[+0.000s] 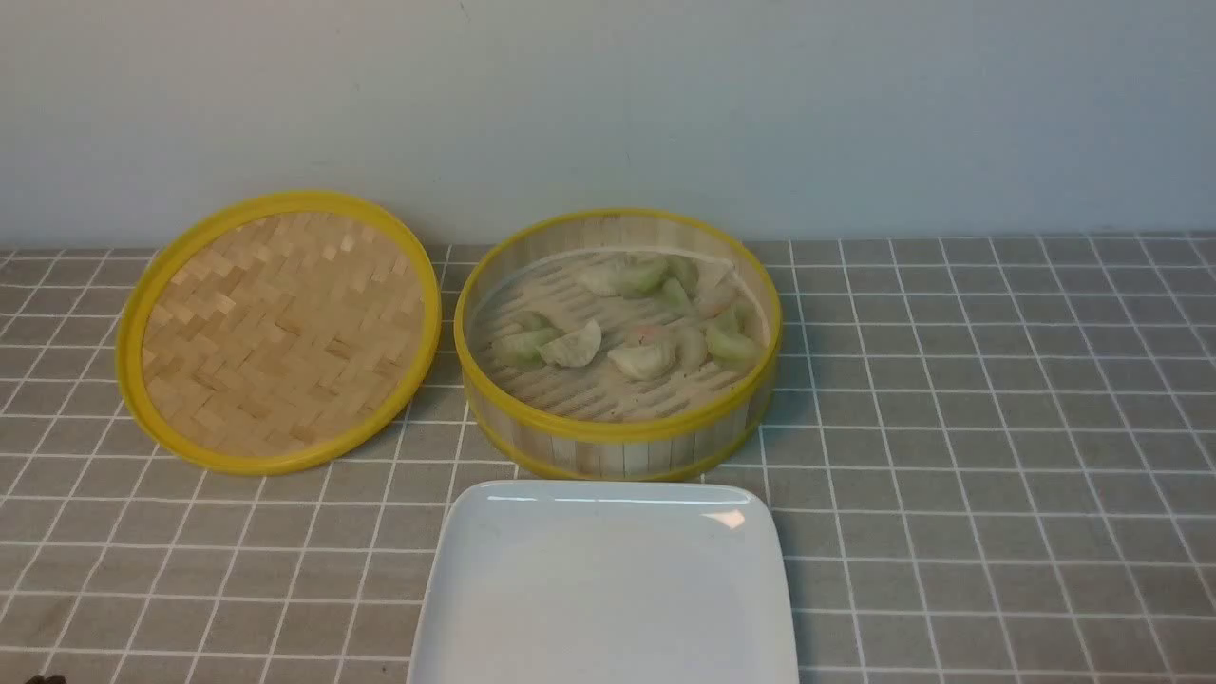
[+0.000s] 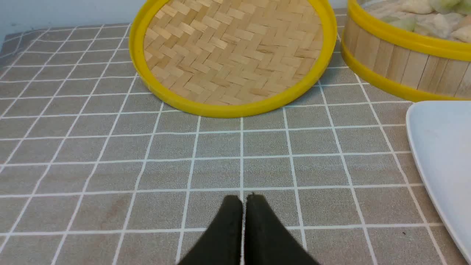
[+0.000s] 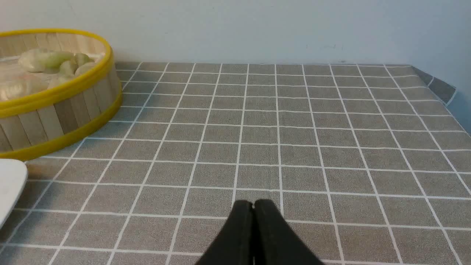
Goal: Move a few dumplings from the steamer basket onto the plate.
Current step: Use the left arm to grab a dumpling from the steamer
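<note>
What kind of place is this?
Likely a spot set up for a meal: a steamer basket of dumplings, its lid and a plate on a checked tablecloth by a wall.

we log: woven bamboo lid [image 1: 285, 328], yellow-rimmed, inner side facing us, tilted | grey white-gridded tablecloth [image 1: 997, 427] beneath | pale wall [image 1: 608, 95] behind

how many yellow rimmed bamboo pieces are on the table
2: the woven lid at the left, and the steamer basket beside it, behind the plate, holding the dumplings.
</note>
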Robot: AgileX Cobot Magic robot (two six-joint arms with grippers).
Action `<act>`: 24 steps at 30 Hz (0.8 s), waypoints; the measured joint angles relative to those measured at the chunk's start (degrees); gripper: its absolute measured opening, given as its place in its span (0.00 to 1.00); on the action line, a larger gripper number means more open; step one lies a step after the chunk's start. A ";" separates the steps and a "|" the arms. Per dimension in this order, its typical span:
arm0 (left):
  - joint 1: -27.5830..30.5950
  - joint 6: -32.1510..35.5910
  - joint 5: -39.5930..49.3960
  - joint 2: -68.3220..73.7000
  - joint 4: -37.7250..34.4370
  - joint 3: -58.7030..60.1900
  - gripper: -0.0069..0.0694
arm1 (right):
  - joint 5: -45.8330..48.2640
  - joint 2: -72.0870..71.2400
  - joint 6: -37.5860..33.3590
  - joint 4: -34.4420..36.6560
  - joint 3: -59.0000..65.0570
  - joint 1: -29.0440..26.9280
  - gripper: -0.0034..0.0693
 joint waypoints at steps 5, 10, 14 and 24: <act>0.00 0.00 0.00 0.00 0.00 0.00 0.08 | 0.00 0.00 0.00 0.00 0.00 0.00 0.03; 0.00 0.00 0.00 0.00 0.00 0.00 0.08 | 0.00 0.00 0.00 0.00 0.00 0.00 0.03; 0.00 0.00 0.00 0.00 0.00 0.00 0.08 | 0.00 0.00 0.00 0.00 0.00 0.00 0.03; 0.00 0.00 0.00 0.00 0.57 0.00 0.08 | 0.00 0.00 0.00 0.00 0.00 0.00 0.03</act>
